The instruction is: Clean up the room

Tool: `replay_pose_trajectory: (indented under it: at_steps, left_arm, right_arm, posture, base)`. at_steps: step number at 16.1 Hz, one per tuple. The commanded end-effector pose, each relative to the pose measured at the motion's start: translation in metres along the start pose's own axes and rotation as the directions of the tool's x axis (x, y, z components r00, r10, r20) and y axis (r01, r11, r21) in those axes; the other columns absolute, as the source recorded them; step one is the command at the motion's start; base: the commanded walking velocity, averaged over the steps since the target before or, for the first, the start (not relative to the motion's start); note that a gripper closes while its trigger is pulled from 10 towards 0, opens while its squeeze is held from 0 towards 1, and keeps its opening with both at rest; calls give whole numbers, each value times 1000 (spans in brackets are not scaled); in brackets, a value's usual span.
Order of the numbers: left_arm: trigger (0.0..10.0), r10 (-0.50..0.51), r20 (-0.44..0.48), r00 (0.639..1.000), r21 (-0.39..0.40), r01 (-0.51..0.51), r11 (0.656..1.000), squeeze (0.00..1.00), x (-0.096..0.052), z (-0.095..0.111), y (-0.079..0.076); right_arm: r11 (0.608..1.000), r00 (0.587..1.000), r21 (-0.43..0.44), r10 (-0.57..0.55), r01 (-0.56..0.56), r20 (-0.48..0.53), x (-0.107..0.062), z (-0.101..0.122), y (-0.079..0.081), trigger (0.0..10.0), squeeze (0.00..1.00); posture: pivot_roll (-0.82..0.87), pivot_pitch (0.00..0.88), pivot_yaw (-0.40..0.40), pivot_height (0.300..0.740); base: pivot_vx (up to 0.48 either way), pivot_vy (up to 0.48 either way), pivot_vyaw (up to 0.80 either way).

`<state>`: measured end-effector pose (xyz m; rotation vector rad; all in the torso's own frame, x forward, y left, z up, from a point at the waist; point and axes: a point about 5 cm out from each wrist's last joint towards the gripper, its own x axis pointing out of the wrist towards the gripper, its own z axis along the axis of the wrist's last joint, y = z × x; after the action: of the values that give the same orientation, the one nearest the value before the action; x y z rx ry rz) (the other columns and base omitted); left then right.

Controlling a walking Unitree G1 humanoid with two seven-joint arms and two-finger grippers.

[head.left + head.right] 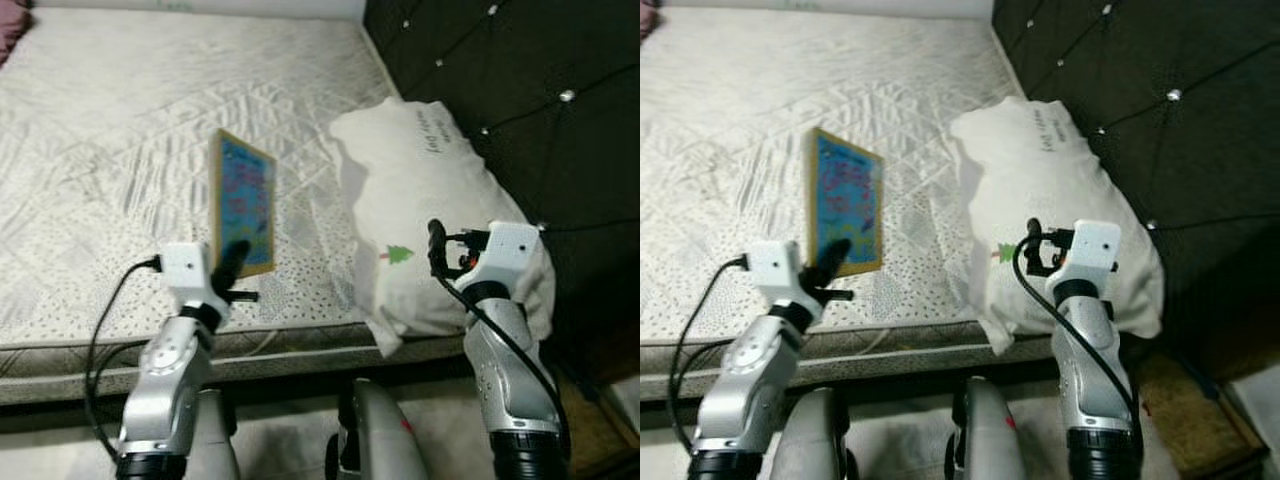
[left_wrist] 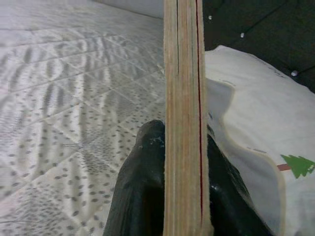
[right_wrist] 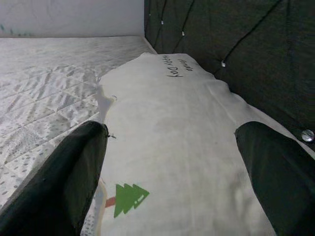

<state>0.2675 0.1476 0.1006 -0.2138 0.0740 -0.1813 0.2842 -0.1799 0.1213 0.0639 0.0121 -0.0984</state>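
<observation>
A thin wooden board (image 1: pixel 243 200) with a blue, colourful face stands on edge over the white mattress (image 1: pixel 110 130), near the bed's front edge. My left gripper (image 1: pixel 235 258) is shut on its lower end. In the left wrist view the board's edge (image 2: pixel 183 98) runs between the two black fingers (image 2: pixel 140 191). A white pillow (image 1: pixel 430 190) with a small green tree print lies at the right, against the headboard. My right gripper (image 1: pixel 436 248) hangs open just above the pillow's (image 3: pixel 167 123) near end, with nothing between its fingers (image 3: pixel 64 182).
A dark tufted headboard (image 1: pixel 520 80) walls off the right side of the bed. A pink thing (image 1: pixel 10 30) lies at the far left corner. The mattress's front edge (image 1: pixel 280 345) runs just before my arms, with floor below.
</observation>
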Motion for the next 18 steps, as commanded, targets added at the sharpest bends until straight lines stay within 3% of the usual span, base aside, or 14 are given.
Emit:
replay_pose_trajectory:
  at_steps: [1,5,8,10,13,15,18]
  left_arm:
    - [10000,-26,54,998,3,26,1000,0,2,10,-5]
    - [10000,-16,45,999,0,16,1000,0,2,9,-5]
    - [10000,6,3,1000,-17,-6,1000,0,3,4,-4]
    - [10000,27,-72,997,-81,-33,996,0,7,-5,-4]
    - [10000,31,-140,990,-190,-58,980,0,17,-11,-6]
    - [10000,32,-135,990,-229,-62,972,0,30,-6,-7]
    - [10000,-3,-101,995,-223,-19,975,0,38,4,-13]
  right_arm:
    - [1000,1000,-9,-8,8,0,0,1,-3,10000,0]
    - [1000,1000,-11,-5,5,-1,0,1,-3,10000,0]
    - [1000,1000,-13,-6,6,-1,0,1,-3,10000,0]
    - [1000,1000,-13,-8,8,0,-1,2,-4,10000,0]
    - [1000,1000,-17,-8,8,-7,-7,1,-7,10000,0]
    - [1000,1000,-22,-14,13,-11,-12,1,-10,10000,0]
    - [999,999,-33,-31,31,-18,-14,1,-16,10000,0]
  posture:
    - [-23,92,-87,627]
    - [-23,92,-89,627]
    - [-23,92,-89,627]
    - [-23,92,-89,627]
    - [-54,105,-87,622]
    - [-70,115,-86,597]
    - [-77,123,-85,587]
  base:
    - [480,0,0]
    - [380,0,0]
    - [0,0,0]
    - [0,0,0]
    - [0,0,0]
    - [0,0,0]
    - [0,0,0]
